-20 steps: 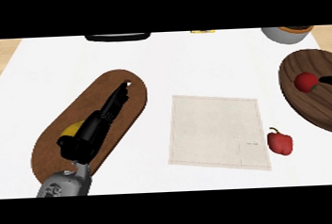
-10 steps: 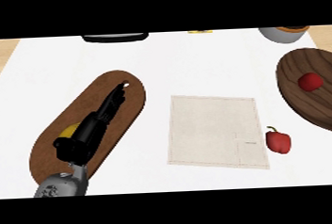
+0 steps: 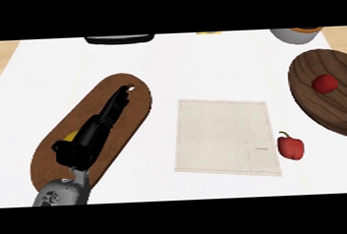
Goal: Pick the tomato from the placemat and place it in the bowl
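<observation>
white counter: red round tomato [image 3: 324,83] sits in dark wooden bowl [image 3: 311,104], placing looks done; left hand [image 3: 97,127] rests open, fingers straight, over oval wooden board [image 3: 136,108], nxt just hold off.

White counter [image 3: 203,63] — placemat [image 3: 224,136]; red pepper [image 3: 290,146]; wooden board [image 3: 97,132]; bowl [image 3: 328,97]

We see the round red tomato [image 3: 324,83] at the frame's right edge. It rests inside the dark wooden bowl [image 3: 329,113]. The pale placemat [image 3: 224,136] lies flat at centre.

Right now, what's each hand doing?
Left hand: open, fingers straight, stretched over the wooden board, holding nothing.
Right hand: not in view.
</observation>
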Robot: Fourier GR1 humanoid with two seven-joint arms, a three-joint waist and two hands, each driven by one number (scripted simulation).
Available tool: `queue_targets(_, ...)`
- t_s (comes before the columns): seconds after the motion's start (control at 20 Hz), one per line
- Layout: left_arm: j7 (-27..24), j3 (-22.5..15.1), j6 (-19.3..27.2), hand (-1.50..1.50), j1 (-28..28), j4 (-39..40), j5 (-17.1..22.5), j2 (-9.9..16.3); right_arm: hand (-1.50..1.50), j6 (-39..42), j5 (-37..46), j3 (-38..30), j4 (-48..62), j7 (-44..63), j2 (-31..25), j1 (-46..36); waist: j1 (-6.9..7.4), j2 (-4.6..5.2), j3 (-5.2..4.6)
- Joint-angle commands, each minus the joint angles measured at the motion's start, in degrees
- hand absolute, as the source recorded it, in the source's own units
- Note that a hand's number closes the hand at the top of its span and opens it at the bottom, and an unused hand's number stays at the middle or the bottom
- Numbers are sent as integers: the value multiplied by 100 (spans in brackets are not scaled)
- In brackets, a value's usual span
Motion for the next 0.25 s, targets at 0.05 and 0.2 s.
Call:
queue_targets(0.05,-84,-26,14,0,87,43,-50,-42,-150,533,-269,-301,322,-737,-175,801,-23,7,16)
queue_targets(0.2,-29,-58,45,0,68,0,-95,-70,-150,925,-340,-356,382,-725,-402,894,15,5,20)
